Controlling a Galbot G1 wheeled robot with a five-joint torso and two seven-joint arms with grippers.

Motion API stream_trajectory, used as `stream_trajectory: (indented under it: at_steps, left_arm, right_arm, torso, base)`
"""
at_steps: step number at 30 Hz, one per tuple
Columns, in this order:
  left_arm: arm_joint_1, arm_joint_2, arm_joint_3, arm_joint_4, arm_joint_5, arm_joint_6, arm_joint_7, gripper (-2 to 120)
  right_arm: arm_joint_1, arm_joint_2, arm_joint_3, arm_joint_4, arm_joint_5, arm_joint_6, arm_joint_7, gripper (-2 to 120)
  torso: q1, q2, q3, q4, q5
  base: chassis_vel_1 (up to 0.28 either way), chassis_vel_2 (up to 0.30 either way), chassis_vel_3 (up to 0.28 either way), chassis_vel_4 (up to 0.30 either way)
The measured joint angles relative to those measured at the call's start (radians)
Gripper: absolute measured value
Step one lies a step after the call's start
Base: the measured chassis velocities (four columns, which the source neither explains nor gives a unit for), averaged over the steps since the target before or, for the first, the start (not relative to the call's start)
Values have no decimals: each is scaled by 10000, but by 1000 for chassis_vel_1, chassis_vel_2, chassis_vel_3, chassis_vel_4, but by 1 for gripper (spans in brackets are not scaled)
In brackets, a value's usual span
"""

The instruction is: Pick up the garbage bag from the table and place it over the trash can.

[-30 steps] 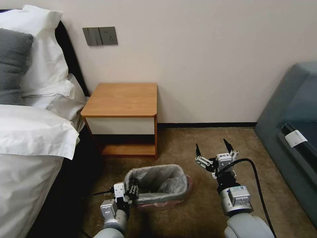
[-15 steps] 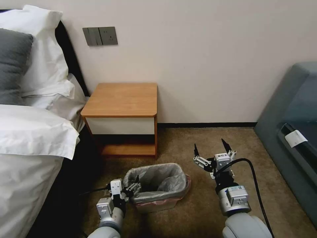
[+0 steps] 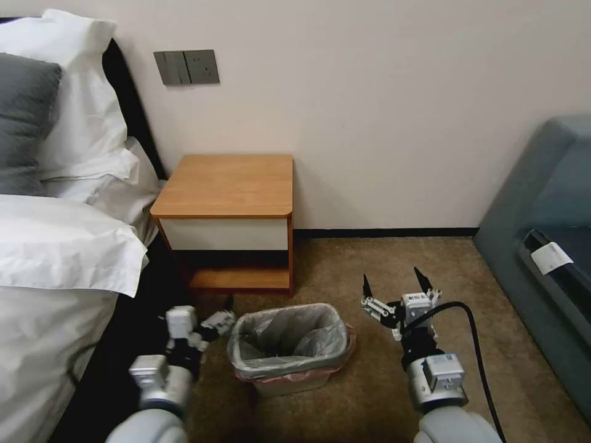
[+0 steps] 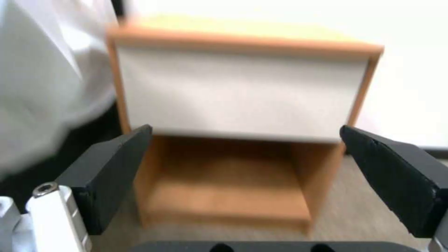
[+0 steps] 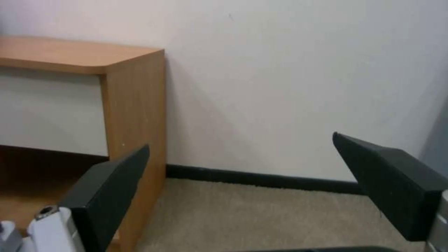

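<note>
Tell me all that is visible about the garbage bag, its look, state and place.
The garbage bag is thin, crinkled, translucent grey plastic with a pinkish-red rim. It lines the beige trash can on the carpet, in front of the table. Its mouth is open and folded outward over the can's rim, the pink edge hanging lower on the side toward the right gripper. Neither gripper touches it.
</note>
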Motion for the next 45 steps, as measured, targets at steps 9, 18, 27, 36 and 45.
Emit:
stream_trajectory:
  at_steps: [9,18,27,36,45]
  left_arm:
    - [1114,-182,-273,-1218,649,-765,992,100]
    - [2697,-708,-547,-1839,451,-1251,1677,100]
    - [3870,-1484,-1675,-1922,-56,-2314,1754,100]
    - [4239,-1689,-1733,-1953,-135,-2592,1658,100]
    - [4211,-1679,-1708,-1953,-123,-2584,1633,100]
  right_arm:
    - [-1154,962,722,526,-423,1257,-737,100]
    - [-2248,1179,1376,1106,-205,2251,-1147,100]
    - [-3259,1913,2186,1213,321,3410,-2401,100]
    - [-3581,1962,2262,1151,447,3875,-2447,100]
    - [-3559,1946,2247,1138,444,3868,-2412,100]
  torso:
    - [0,0,0,0,-2]
    - [0,1,0,0,-1]
    - [0,0,0,-1,-1]
    - [-1,1,0,-1,0]
    - [0,0,0,-1,-1]
  base:
    - [0,0,0,0]
    - [0,0,0,0]
    - [0,0,0,0]
    - [0,0,0,0]
    - [0,0,0,0]
